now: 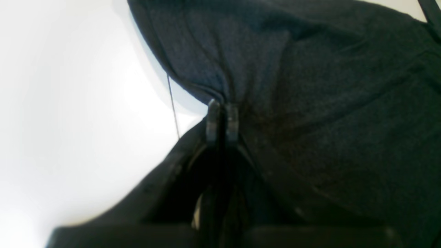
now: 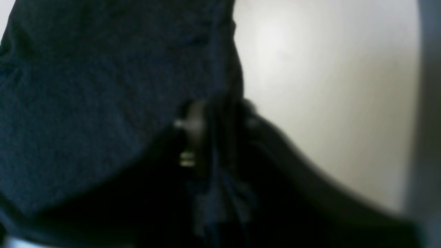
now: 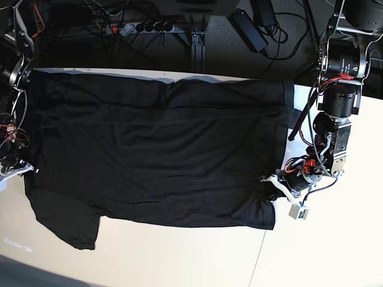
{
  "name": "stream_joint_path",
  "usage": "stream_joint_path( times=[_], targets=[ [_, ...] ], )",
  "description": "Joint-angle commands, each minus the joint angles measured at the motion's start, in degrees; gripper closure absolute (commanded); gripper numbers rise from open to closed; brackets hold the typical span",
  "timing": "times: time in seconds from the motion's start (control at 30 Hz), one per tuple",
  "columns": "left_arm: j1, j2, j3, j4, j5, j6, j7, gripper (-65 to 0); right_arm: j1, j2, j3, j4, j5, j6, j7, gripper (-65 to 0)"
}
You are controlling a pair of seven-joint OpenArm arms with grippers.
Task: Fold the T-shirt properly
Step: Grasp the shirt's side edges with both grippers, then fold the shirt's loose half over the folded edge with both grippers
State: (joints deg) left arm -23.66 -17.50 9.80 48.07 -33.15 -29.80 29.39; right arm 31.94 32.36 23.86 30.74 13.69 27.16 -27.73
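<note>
1. The black T-shirt [image 3: 155, 149] lay spread flat across the white table [image 3: 179, 257], covering most of its width, its far edge along the table's 12 o'clock edge.
2. Bare tabletop stayed open toward 6 o'clock; cables and a power strip [image 3: 134, 27] crowded the floor beyond 12 o'clock.
3. My left gripper [image 1: 222, 119] was clenched on a gathered pinch of T-shirt fabric [image 1: 310, 103] at the cloth's 3 o'clock edge, white table showing beside it.
4. My right gripper [image 2: 213, 124] was closing on the T-shirt's [image 2: 86, 103] 9 o'clock edge, though that view was blurred.
5. The fabric looked thin, plain and lightly creased, with one sleeve [image 3: 72, 224] reaching toward 7 o'clock.
</note>
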Motion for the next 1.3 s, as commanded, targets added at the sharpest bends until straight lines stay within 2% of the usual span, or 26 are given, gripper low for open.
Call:
stream_joint_path(
  times=[0.0, 0.23, 0.33, 0.4, 0.47, 0.57, 0.77, 1.0, 1.13, 1.27],
  targets=[
    [-0.96, -0.44, 0.04, 0.28, 1.09, 0.85, 0.28, 0.0, 1.51, 1.44, 0.17, 0.81, 0.63, -2.97, 1.99, 0.0],
    [-1.11, -0.79, 0.04, 0.33, 0.70, 0.02, -0.70, 0.0, 1.53, 1.90, 0.17, 1.05, 0.20, -2.93, 2.29, 0.0],
    [-1.42, -1.16, 0.02, 0.81, -2.16, -5.05, -0.11, 0.0, 1.51, 1.99, 0.17, 1.75, 0.22, -2.16, 2.23, 0.0],
    [-1.25, -1.60, 0.02, 1.90, -5.31, -8.76, 2.43, 0.0, 1.16, 2.21, 0.17, 2.12, 0.33, -1.11, 2.21, 0.0],
    [-0.57, -2.40, 0.02, 3.82, -8.68, -10.20, 4.98, 0.0, -0.26, 2.58, 0.17, 3.56, 1.73, -0.76, 2.08, 0.0],
    [1.49, -4.31, 0.02, 8.63, -13.11, -10.20, 7.15, 0.0, -4.50, 3.19, 0.17, 8.39, 4.83, -0.31, 1.31, 0.0],
    [7.13, -8.35, -0.02, 21.90, -17.81, -10.20, 10.84, 0.0, -16.22, 4.04, 0.28, 21.99, 10.47, -0.31, 0.04, 0.0],
    [15.02, -12.35, -0.07, 35.15, -17.86, -10.20, 11.56, 0.0, -25.55, 4.35, 6.10, 31.71, 14.34, -0.31, -2.71, 0.0],
    [17.46, -13.03, -0.09, 36.26, -17.79, -10.20, 11.61, 0.0, -28.59, 4.35, 9.11, 32.57, 15.91, 0.13, -2.93, 0.0],
    [18.12, -13.00, -0.11, 36.26, -17.62, -10.20, 11.65, 0.0, -29.62, 4.31, 9.33, 32.52, 16.17, 1.42, -3.63, 0.0]
  ],
)
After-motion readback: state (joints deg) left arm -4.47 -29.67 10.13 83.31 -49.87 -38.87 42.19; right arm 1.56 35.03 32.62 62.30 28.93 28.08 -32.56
